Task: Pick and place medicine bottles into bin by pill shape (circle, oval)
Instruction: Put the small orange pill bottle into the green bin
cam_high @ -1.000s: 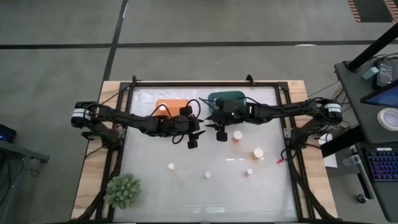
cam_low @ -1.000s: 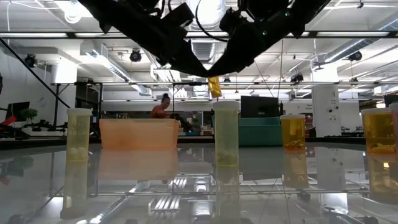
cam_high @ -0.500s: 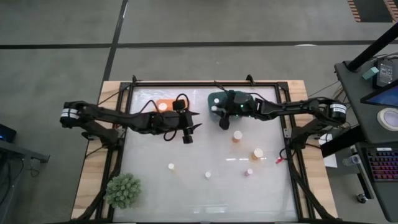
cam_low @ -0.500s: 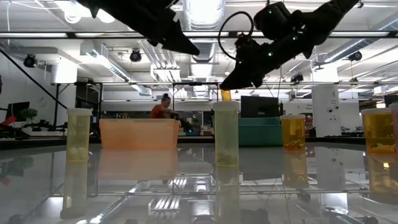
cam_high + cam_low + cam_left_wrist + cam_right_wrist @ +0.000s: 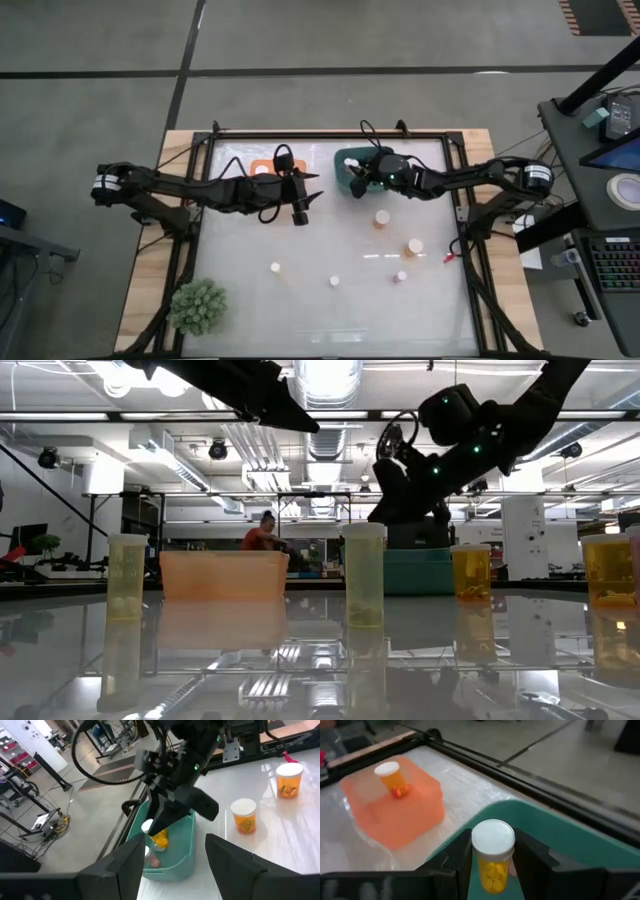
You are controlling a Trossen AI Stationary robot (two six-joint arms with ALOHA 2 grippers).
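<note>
Glossy white, the surface (image 5: 330, 250) is being seen from above with both bins near its upper middle: the orange bin (image 5: 268, 169) left of centre and the teal bin (image 5: 360, 165) right of centre. Over the last second the right gripper (image 5: 357, 183) is seen to have been carried up the frame from above the open surface to a spot over the teal bin, and it is clamped on a medicine bottle (image 5: 492, 857); by this reading, the carry is being finished and only the release is left. The bottle is being held tilted, its long axis well off vertical, white cap up and base pointing down into the bin, with yellow pills showing through the amber wall. The left gripper (image 5: 299, 207) has been pulled back toward the orange bin, in which one bottle (image 5: 391, 776) is already standing, and its fingers are being held apart and empty. Five loose bottles (image 5: 382, 217) are being left standing in the lower half of the high view.
</note>
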